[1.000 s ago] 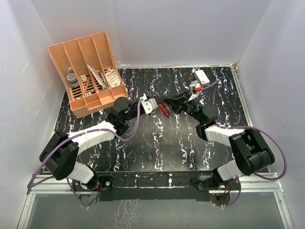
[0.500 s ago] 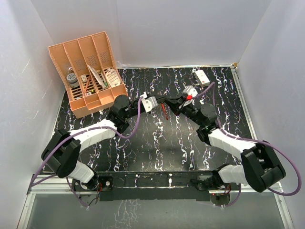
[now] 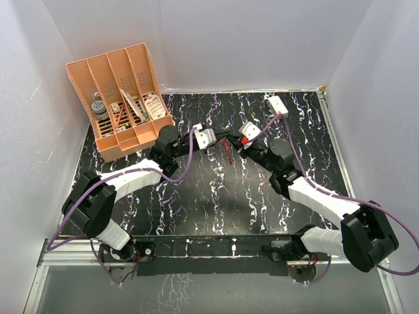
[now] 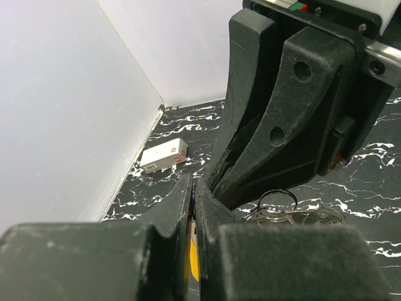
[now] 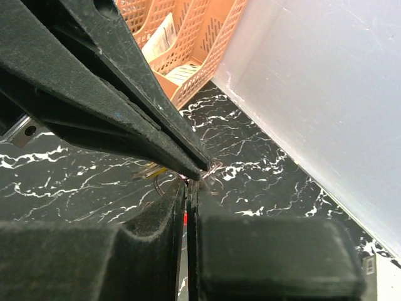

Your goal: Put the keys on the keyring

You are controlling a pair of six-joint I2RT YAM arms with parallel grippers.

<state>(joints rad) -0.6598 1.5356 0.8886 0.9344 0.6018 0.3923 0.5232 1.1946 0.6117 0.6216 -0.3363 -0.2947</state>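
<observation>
Both arms meet above the rear middle of the desk (image 3: 216, 196). The left gripper (image 3: 220, 139) is pressed closed, and a sliver of yellow key head (image 4: 194, 260) shows between its fingers. The right gripper (image 3: 231, 141) is likewise closed tip to tip against it, with the red keyring (image 3: 226, 150) pinched in its fingers and hanging just below. The silvery keys (image 4: 301, 216) and their wire loops sit beneath the two tips. A white box (image 3: 276, 104) lies near the rear right corner, and an orange organiser (image 3: 124, 98) stands at the rear left.
</observation>
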